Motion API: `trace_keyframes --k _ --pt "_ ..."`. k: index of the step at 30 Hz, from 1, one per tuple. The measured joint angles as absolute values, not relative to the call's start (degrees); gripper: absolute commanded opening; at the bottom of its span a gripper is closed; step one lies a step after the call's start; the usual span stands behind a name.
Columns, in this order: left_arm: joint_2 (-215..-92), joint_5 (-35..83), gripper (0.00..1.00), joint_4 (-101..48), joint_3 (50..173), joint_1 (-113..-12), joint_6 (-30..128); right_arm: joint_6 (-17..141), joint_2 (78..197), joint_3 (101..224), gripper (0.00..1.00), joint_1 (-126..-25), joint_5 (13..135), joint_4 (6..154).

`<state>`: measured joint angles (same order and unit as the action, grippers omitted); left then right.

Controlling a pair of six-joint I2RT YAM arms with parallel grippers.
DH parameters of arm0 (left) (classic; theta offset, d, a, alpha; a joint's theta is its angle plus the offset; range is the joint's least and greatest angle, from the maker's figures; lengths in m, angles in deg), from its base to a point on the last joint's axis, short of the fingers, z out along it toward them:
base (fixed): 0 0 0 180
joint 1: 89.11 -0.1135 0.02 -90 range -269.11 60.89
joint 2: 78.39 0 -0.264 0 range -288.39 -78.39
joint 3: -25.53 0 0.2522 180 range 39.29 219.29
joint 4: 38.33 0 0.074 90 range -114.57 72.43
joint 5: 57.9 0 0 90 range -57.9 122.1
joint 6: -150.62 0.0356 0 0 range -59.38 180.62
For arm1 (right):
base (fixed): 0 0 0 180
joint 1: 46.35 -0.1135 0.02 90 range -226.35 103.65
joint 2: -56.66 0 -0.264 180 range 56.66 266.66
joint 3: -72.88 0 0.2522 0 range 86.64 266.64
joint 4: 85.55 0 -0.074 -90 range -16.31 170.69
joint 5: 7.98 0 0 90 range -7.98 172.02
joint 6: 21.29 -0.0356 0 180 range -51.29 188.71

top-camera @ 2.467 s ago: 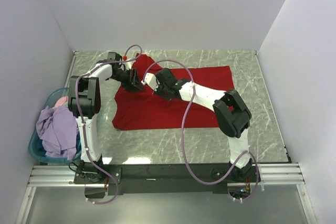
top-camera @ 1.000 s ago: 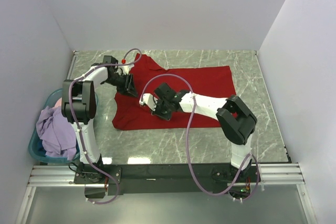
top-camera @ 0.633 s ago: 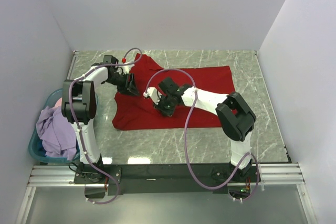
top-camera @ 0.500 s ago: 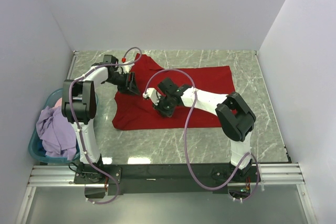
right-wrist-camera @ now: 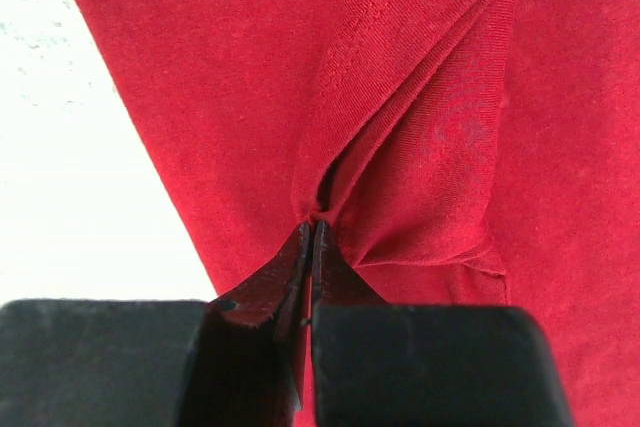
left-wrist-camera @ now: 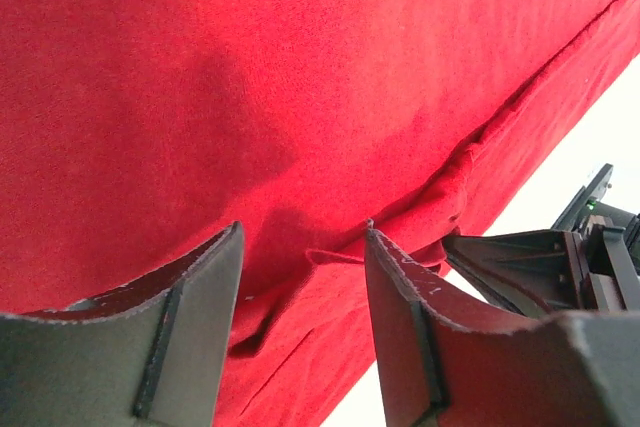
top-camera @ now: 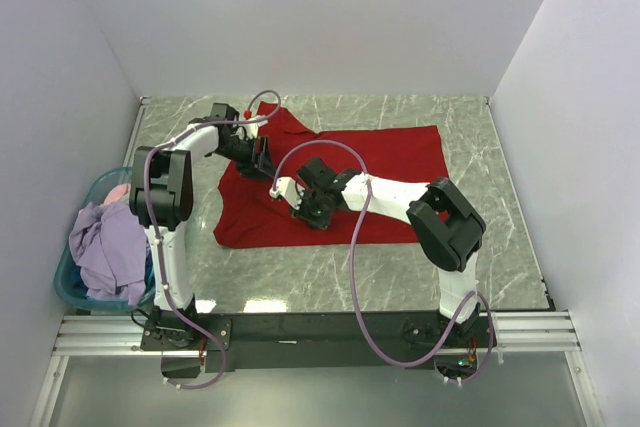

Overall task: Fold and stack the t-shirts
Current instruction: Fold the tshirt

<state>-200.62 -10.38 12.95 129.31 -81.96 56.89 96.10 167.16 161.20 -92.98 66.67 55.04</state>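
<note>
A large red t-shirt [top-camera: 370,172] lies spread on the marble table, with its left part bunched. My left gripper [top-camera: 262,157] hovers over the shirt's upper left part. In the left wrist view the left gripper [left-wrist-camera: 303,252] is open, and a creased fold of the red t-shirt [left-wrist-camera: 300,97] runs below the gap. My right gripper [top-camera: 283,192] is at the shirt's left middle. In the right wrist view the right gripper [right-wrist-camera: 313,227] is shut on a pinched ridge of the red t-shirt [right-wrist-camera: 420,127]. A lavender t-shirt [top-camera: 108,247] and a bit of pink cloth [top-camera: 116,192] lie in the basket.
A translucent teal basket [top-camera: 72,292] stands off the table's left edge beside the left arm's base. White walls close in the table [top-camera: 500,247] at the back and on both sides. Purple cables loop above both arms.
The left gripper's jaws have opened and it has shifted slightly over the shirt. The right gripper has stayed shut on the cloth and has moved a little near the shirt's left middle.
</note>
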Motion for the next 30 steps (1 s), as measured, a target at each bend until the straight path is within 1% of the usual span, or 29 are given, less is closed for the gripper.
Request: trace_keyframes --k 2,3,5,6,8,9,15,17,26,30 --pt "-201.1 -10.57 0.51 12.99 129.31 -81.52 56.74 96.32 167.16 161.2 0.02 -93.12 67.26 55.15" --pt "-201.25 -10.73 0.44 13.08 129.31 -81.34 56.72 96.45 167.16 161.2 0.02 -93.12 67.45 55.19" --pt "-201.34 -11.32 0.38 13.52 129.31 -81.1 56.83 96.52 167.16 161.2 0.02 -93.2 67.67 55.28" --pt "-201.34 -11.62 0.31 13.82 129.31 -81.02 56.96 96.63 167.16 161.2 0.03 -93.2 67.8 55.32" --pt "-201.34 -11.86 0.25 14.44 129.31 -80.97 57.57 96.67 167.16 161.2 0.03 -93.2 67.89 55.34" --pt "-201.32 -11.86 0.2 14.83 129.31 -80.97 58.14 96.69 167.16 161.2 0.04 -93.2 68.0 55.36" --pt "-198.06 -11.8 0.04 17.82 125.97 -81.06 62.25 96.69 167.16 161.2 0.04 -93.23 68.11 55.39" --pt "-196.73 -11.78 0.01 18.68 124.39 -81.19 63.4 96.69 167.16 161.2 0.04 -93.23 68.26 55.39" --pt "-194.78 -11.58 0.01 21.15 122.67 -83.09 66.46 96.93 167.16 161.2 0.04 -93.36 68.92 55.39" --pt "-194.68 -11.47 0.0 22.5 122.67 -83.57 67.97 97.11 167.16 161.2 0.06 -93.36 68.98 55.36"
